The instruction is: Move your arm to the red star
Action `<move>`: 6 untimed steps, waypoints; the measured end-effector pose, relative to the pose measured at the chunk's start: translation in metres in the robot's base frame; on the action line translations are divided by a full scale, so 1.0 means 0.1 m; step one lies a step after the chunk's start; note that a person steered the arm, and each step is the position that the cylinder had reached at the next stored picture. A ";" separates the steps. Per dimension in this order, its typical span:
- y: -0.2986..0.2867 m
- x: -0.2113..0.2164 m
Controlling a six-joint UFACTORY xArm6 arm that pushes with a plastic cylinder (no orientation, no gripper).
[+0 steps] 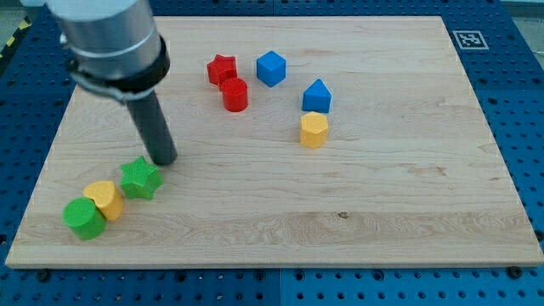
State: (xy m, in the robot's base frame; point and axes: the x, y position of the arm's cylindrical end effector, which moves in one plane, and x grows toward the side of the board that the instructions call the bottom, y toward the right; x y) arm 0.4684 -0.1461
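The red star lies near the view's top, left of centre, on the wooden board. A red cylinder touches it just below and to the right. My tip is far to the lower left of the red star, just above the green star and close to touching it. The rod rises from the tip toward the view's top left.
A blue cube sits right of the red star. A blue block stands above a yellow block. A yellow block and a green cylinder lie at the lower left.
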 end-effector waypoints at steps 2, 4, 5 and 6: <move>-0.01 -1.36; 0.81 -2.04; 0.93 -1.63; 0.59 -1.30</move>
